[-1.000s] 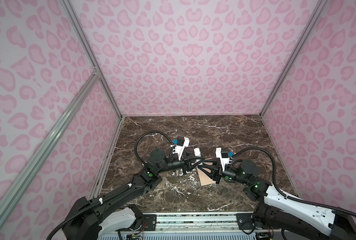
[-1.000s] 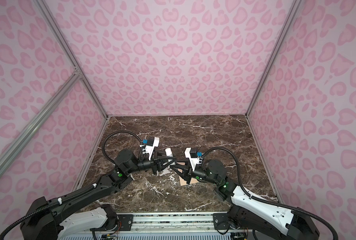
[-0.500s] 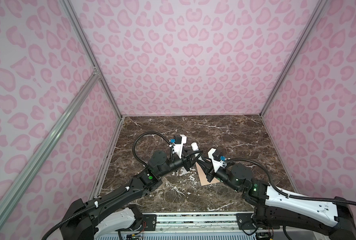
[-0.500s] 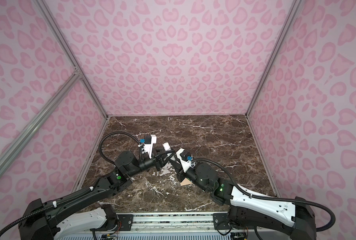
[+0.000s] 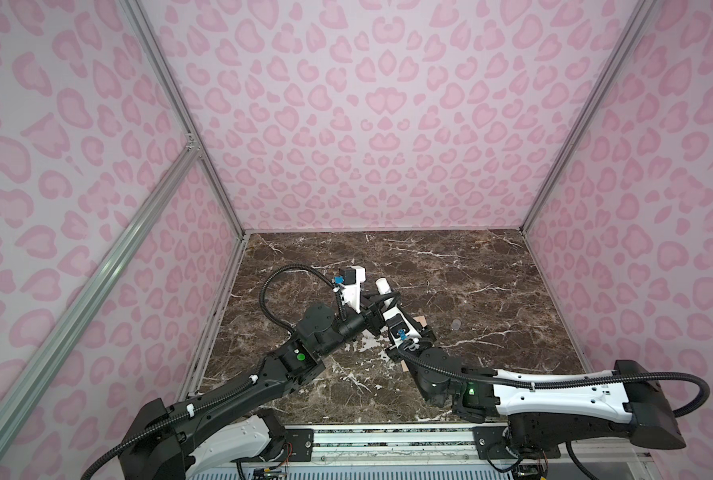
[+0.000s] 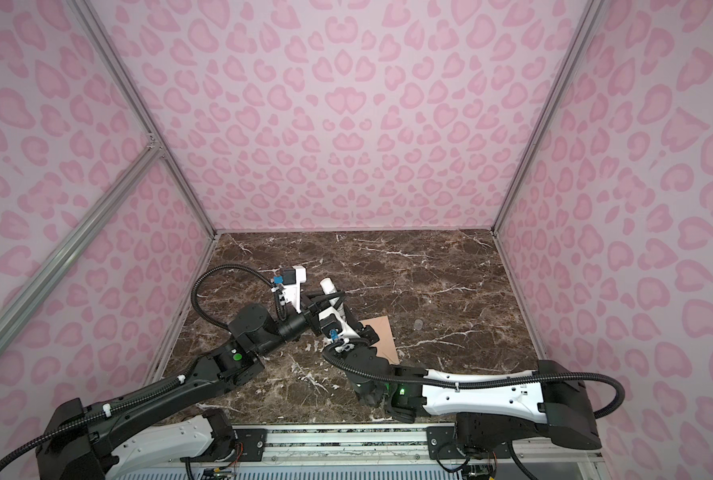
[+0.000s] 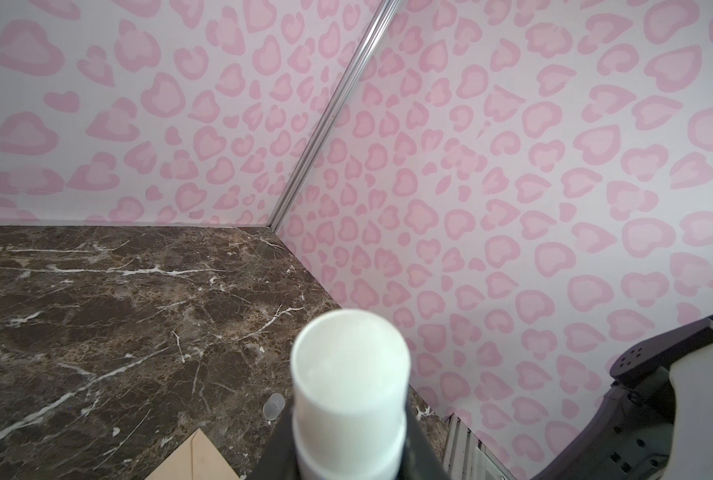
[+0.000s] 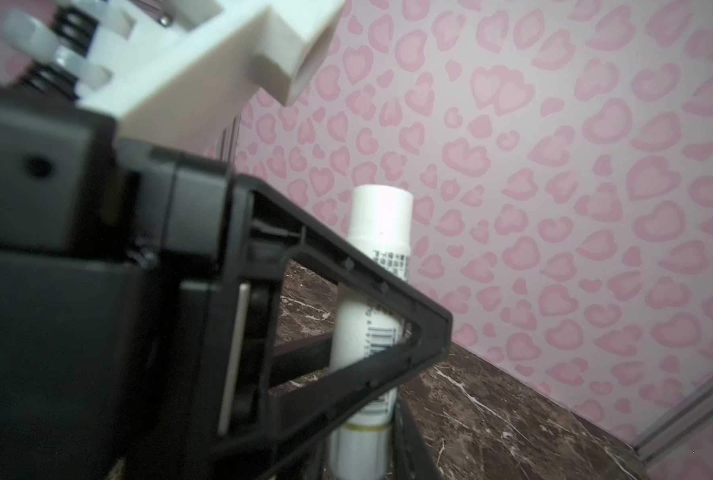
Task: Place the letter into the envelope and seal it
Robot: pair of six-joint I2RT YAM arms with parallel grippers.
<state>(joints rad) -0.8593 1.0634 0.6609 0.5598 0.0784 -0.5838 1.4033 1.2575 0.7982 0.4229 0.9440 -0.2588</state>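
Near the middle of both top views, the two arms met over the dark marble worktop (image 5: pixel 471 270). The left claw (image 7: pixel 348 453) was pinched on the glue stick (image 7: pixel 348 374). In the left wrist view its black fingers (image 7: pixel 419 453) flanked the white tube at the lower edge of the frame. The tube's blunt end pointed toward the far corner of the pink-patterned walls.

In the right wrist view the same tube (image 8: pixel 377 232) rose from the bottom centre of the frame and passed behind one triangular black finger (image 8: pixel 388 299) of the left claw. The right claw (image 8: pixel 363 457) sat at the tube's lower end, below a thin gold band. Dark finger edges lay close on either side there, so it appeared pressed onto the glue stick as well.

The envelope (image 6: pixel 382 336) lay flat on the worktop just right of centre in a top view, its near-left part covered by the right arm's wrist. In the left wrist view only a peach corner (image 7: pixel 197 457) showed at the bottom edge, left of the tube.

A small translucent cap (image 5: pixel 456 323) sat on the worktop to the right of the envelope, apart from it. It also showed in the left wrist view (image 7: pixel 274 405), just left of the tube.
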